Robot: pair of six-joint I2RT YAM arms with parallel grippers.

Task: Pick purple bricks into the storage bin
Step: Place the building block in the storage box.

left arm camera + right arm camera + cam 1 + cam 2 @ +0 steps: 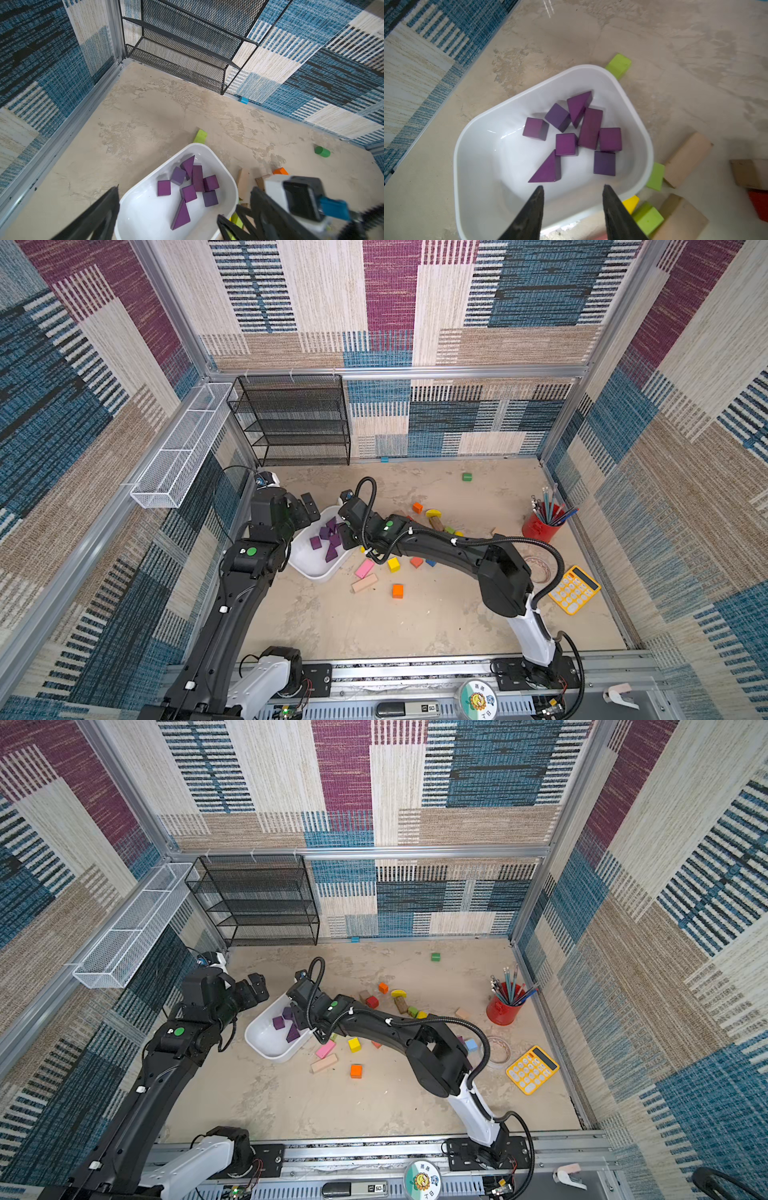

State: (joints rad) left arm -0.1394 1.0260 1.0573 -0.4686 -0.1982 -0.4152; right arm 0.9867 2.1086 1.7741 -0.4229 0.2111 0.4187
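The white storage bin (320, 568) (270, 1042) (145, 209) (483, 162) lies at the left of the floor. Several purple bricks (328, 537) (286, 1019) (197, 180) (589, 128), cubes, an oblong and two wedges, rest inside it. My right gripper (572, 186) (347, 537) (300, 1017) hangs over the bin's right rim, open, with nothing between its fingers. My left gripper (185, 187) (309, 508) (257, 986) is at the bin's far left end, above it, wide open and holding nothing. A small purple piece (460, 1040) shows beside the right arm's elbow, mostly hidden.
Right of the bin lie loose blocks: pink oblong (365, 568), yellow cube (393, 564), orange cube (397, 591), plain wooden oblong (364, 583). A red pencil cup (540, 526) and yellow calculator (574, 590) stand far right. A black rack (291, 418) and white wire basket (178, 452) line the back left.
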